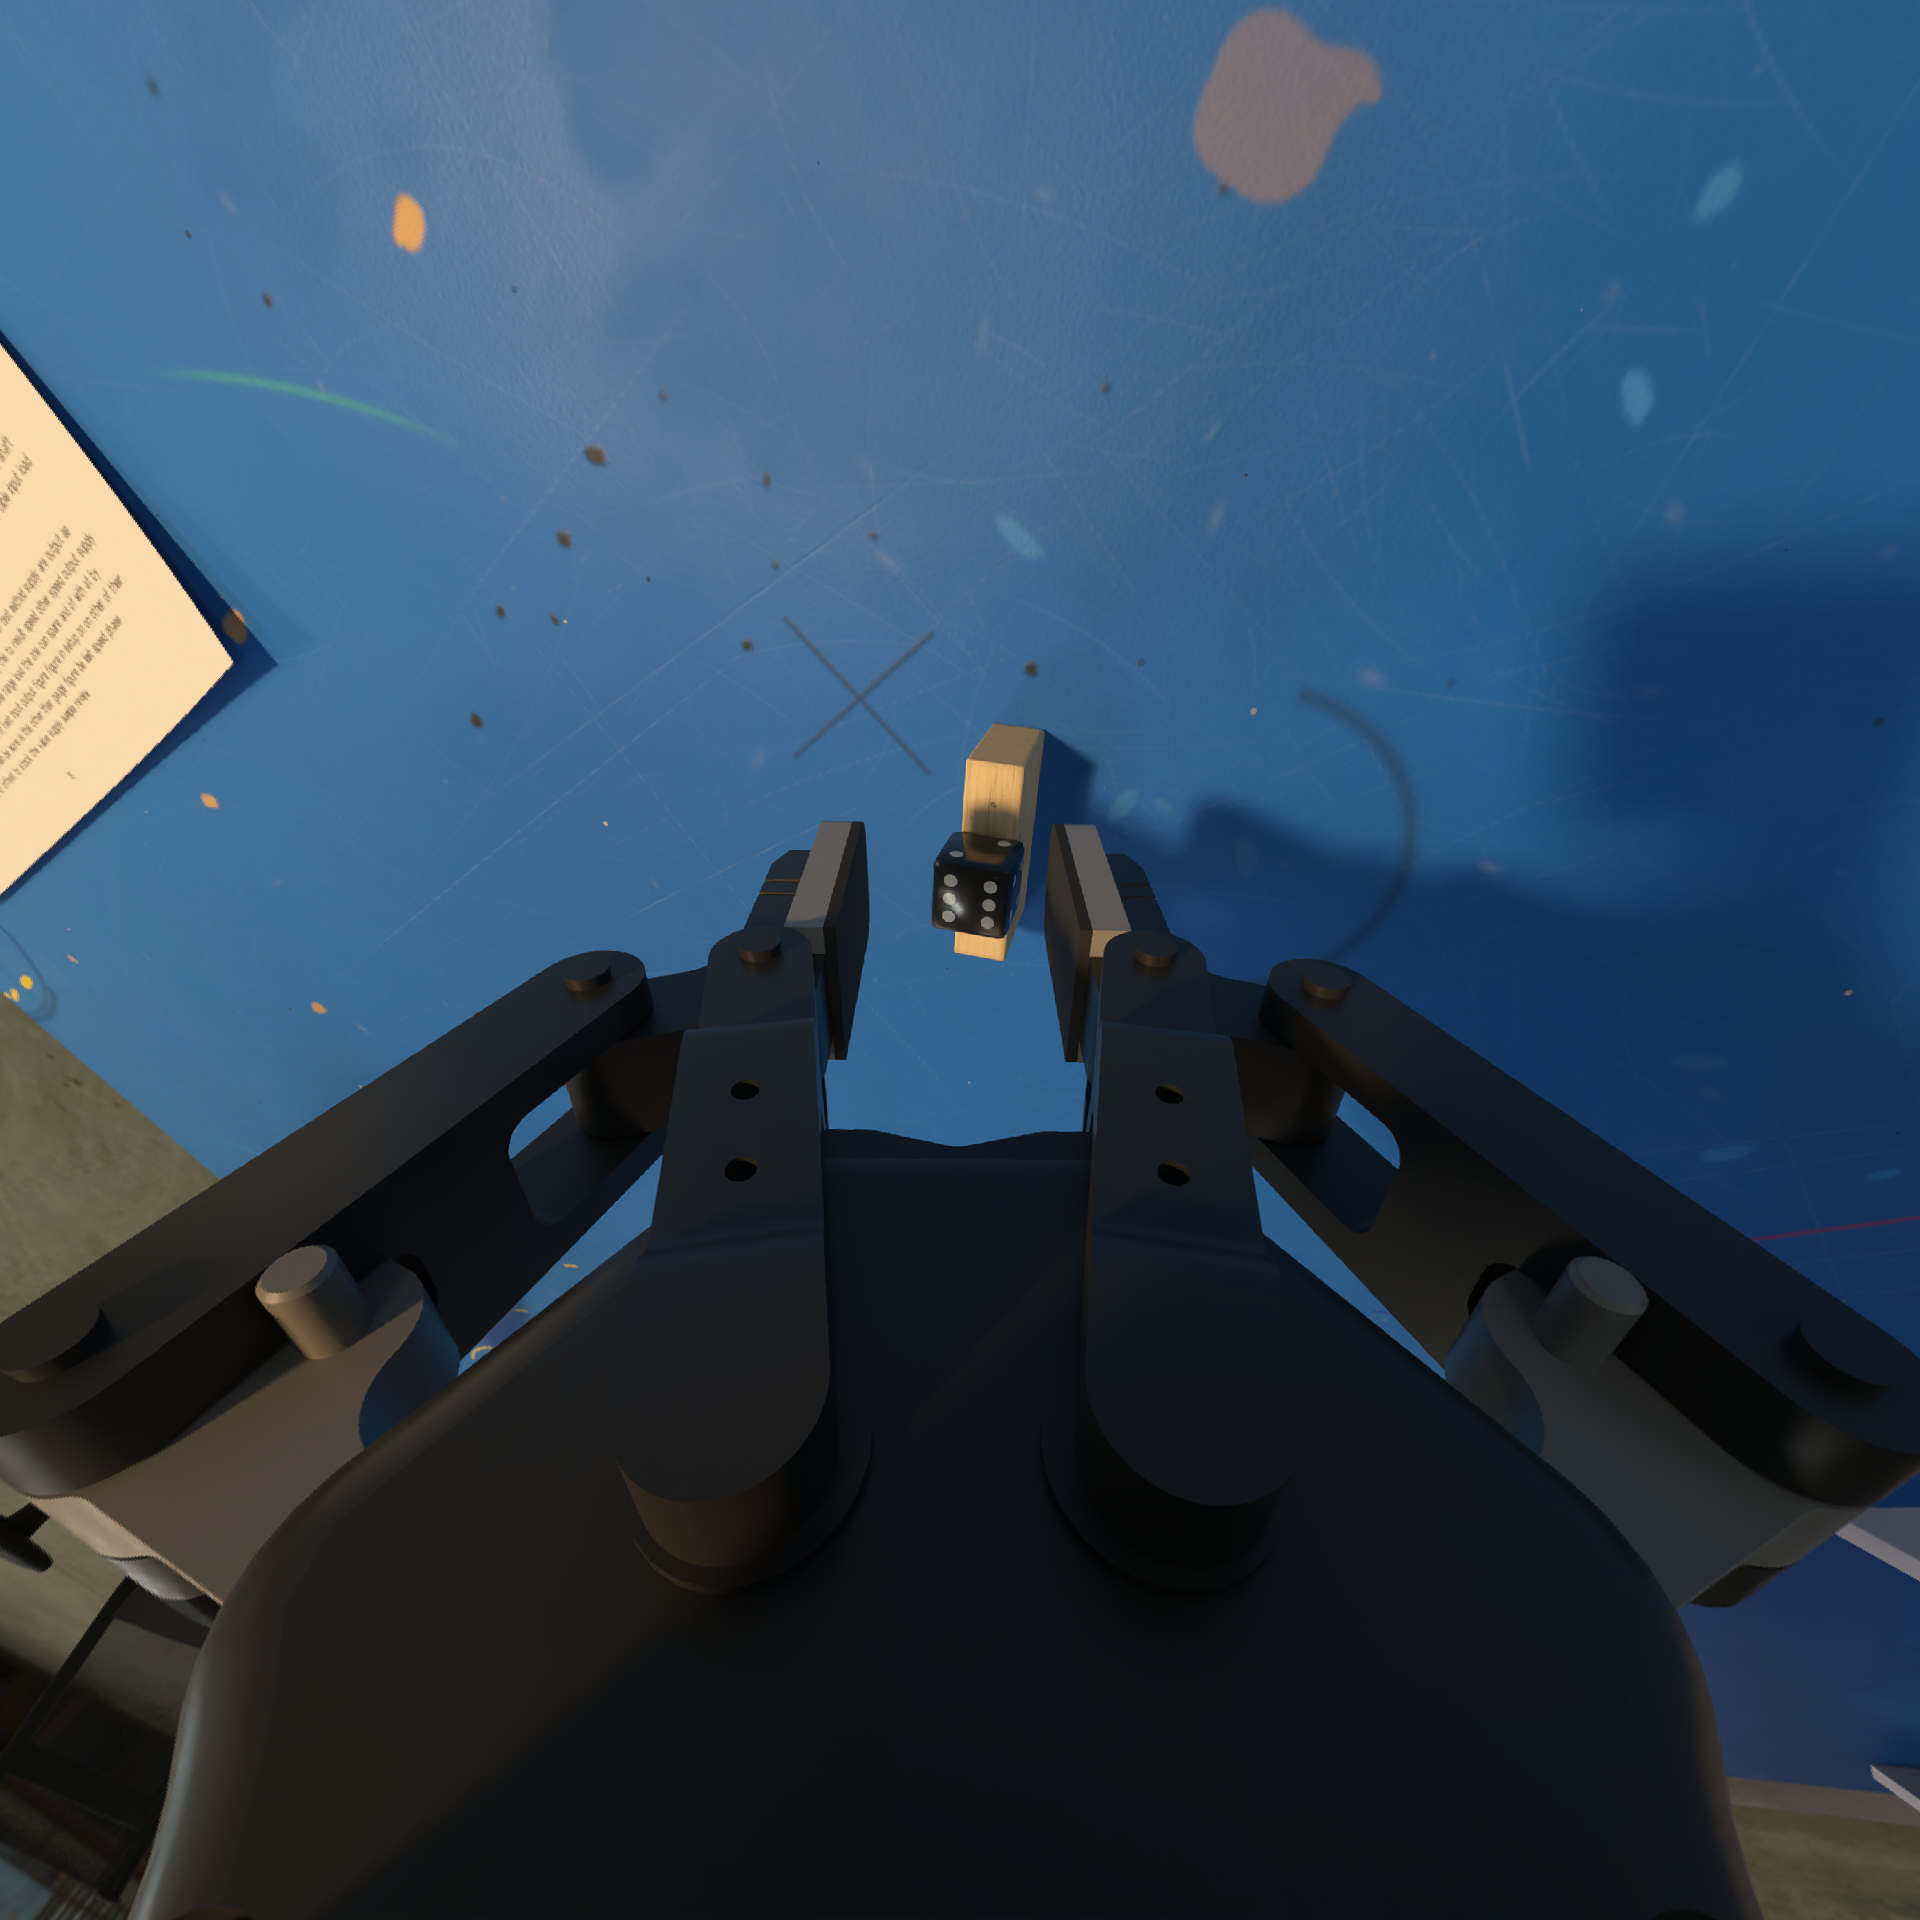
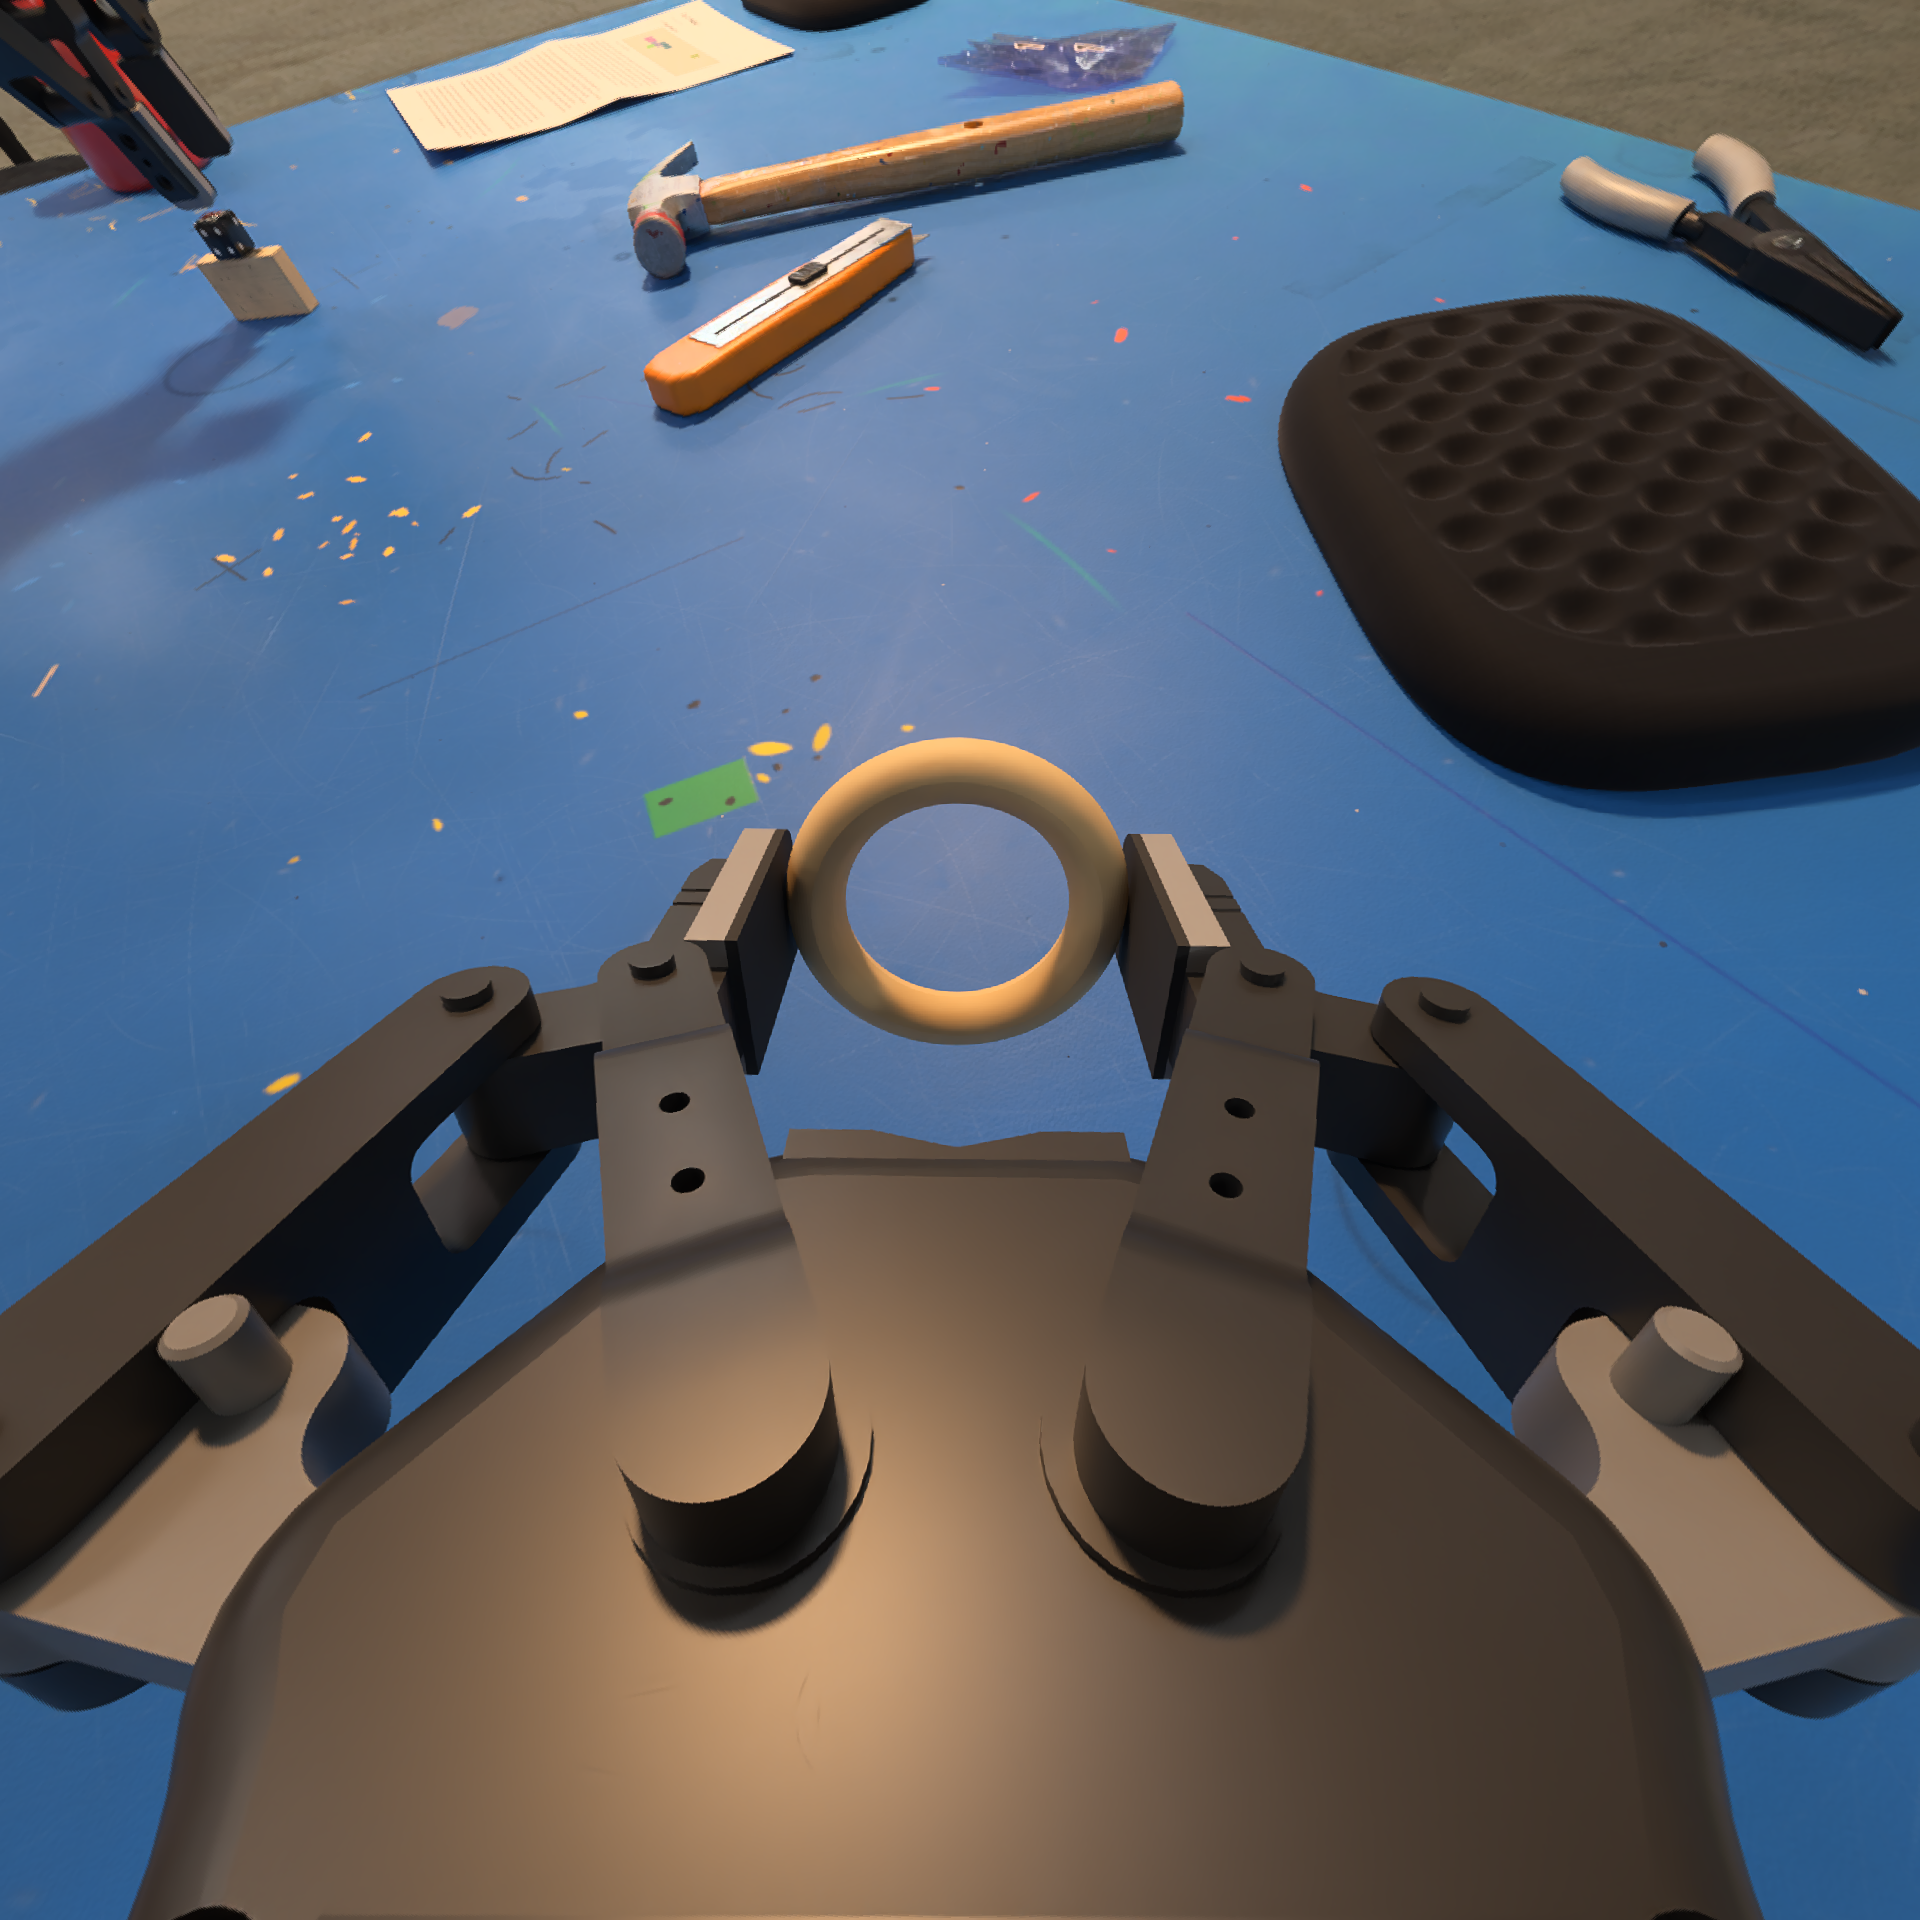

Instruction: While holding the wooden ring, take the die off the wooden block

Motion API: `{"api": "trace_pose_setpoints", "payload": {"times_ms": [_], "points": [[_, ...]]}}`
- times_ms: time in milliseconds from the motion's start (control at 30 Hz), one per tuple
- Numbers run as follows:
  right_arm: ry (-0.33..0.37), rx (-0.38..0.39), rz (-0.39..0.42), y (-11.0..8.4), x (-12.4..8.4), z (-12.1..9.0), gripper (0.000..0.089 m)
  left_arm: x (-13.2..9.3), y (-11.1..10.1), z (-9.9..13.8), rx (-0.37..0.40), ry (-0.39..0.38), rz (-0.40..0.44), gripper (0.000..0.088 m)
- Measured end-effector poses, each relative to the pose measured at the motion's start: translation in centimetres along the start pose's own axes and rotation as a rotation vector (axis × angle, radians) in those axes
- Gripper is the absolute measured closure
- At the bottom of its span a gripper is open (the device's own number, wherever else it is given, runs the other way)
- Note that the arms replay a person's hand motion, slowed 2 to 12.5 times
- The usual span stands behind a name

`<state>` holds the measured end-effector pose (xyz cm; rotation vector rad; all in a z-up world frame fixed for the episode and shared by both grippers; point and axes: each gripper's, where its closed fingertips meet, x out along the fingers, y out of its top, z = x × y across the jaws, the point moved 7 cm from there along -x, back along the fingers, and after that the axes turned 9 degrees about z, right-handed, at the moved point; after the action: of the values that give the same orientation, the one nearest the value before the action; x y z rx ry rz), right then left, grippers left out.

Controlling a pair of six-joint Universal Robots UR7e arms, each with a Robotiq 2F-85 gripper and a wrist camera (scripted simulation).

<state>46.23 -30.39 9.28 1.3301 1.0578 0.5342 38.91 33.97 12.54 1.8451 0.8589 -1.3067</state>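
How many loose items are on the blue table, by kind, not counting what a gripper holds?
Hand tools: 3 (hammer, utility knife, pliers)
Wooden block: 1
Die: 1
Paper sheet: 1
Black dimpled pad: 1
Crumpled clear plastic: 1
Total: 8
Left out: the wooden ring, held in the right gripper.

Black white-dotted die (image 1: 977,883), tan wooden block (image 1: 1000,774)

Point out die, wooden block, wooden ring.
die (image 1: 975,885), left wrist view, its pipped side face.
wooden block (image 1: 1002,777), left wrist view, bare top beyond die.
wooden ring (image 2: 954,769), right wrist view, far arc.
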Motion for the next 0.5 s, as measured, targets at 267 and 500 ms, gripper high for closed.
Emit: {"api": "trace_pose_setpoints", "payload": {"times_ms": [267,500], "points": [[0.004,-0.004,-0.001,0.01,0.08,-0.07,0.0345,0.42,0.03,0.09,-0.002,0.003,-0.036,0.0573],[0.008,-0.006,-0.002,0.00,0.10,-0.15,0.0345,0.90,-0.03,0.25,-0.003,0.000,-0.082,0.0570]]}}
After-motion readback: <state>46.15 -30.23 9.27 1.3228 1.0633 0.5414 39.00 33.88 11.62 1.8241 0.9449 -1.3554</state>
